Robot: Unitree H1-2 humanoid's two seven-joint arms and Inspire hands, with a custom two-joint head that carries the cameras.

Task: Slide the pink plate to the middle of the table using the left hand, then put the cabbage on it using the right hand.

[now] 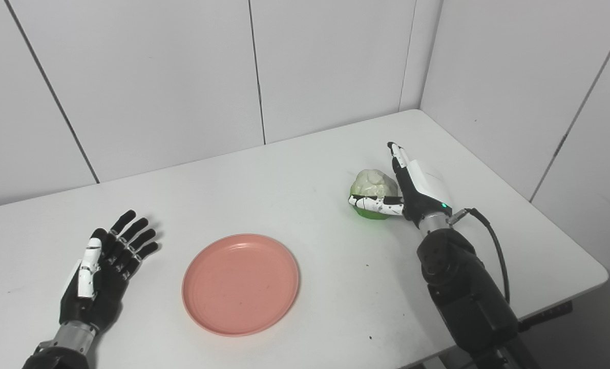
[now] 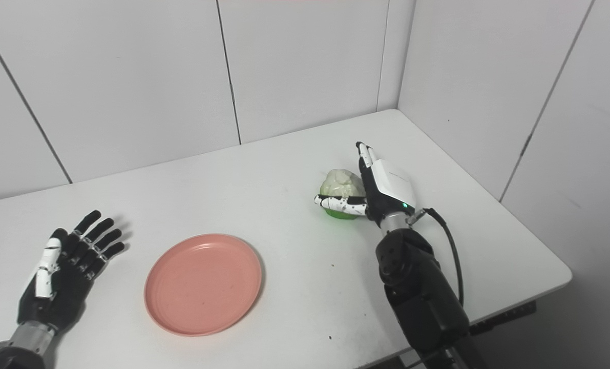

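The pink plate [image 1: 240, 283] lies empty on the white table [image 1: 284, 195], near the front and a little left of the middle. My left hand [image 1: 105, 266] rests open, palm facing right, on the table to the left of the plate, apart from it. The cabbage [image 1: 371, 184], pale with a green base, sits on the table at the right. My right hand [image 1: 412, 184] stands against its right side with fingers straight and the thumb [image 1: 379, 204] reaching across its front. The hand is not closed on it.
White wall panels stand close behind the table and along its right side. The table's right edge and front right corner [image 1: 599, 271] are near my right arm. A black cable [image 1: 494, 246] loops off the right wrist.
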